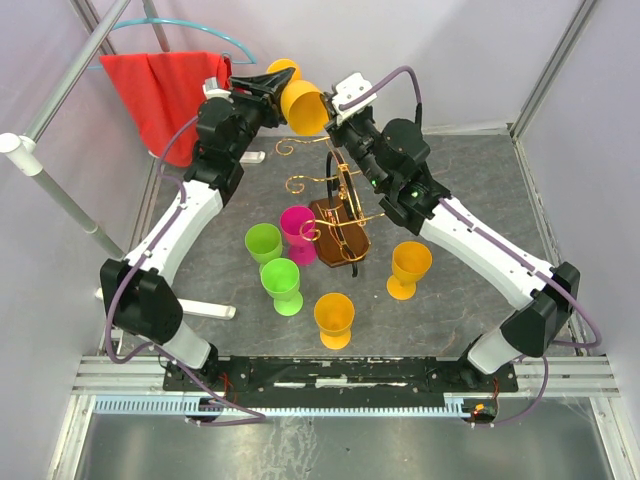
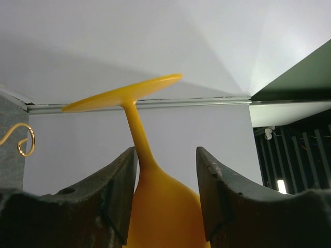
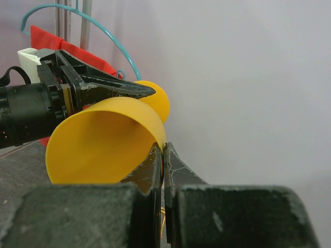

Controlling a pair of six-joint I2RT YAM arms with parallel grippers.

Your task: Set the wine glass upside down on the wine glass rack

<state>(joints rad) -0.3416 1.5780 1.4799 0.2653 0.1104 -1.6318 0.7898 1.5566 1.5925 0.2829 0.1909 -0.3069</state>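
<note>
A yellow wine glass (image 1: 303,105) lies on its side in the air at the back, its foot pointing toward the far wall. My left gripper (image 1: 268,84) straddles the bowl (image 2: 160,206) just below the stem, both fingers against it. Coming from the right, my right gripper (image 1: 327,118) pinches the glass rim (image 3: 161,135) between closed fingers (image 3: 178,170). Below and in front of the glass stands the wine glass rack (image 1: 340,190), gold wire arms on a dark brown base (image 1: 340,238). One gold scroll (image 2: 26,142) shows at the left of the left wrist view.
Around the rack's base stand two green glasses (image 1: 264,242) (image 1: 282,283), a magenta one (image 1: 297,230) and two orange ones (image 1: 334,318) (image 1: 409,268). A red cloth (image 1: 165,90) hangs on a teal hanger at the back left. A white pole (image 1: 45,180) slants along the left side.
</note>
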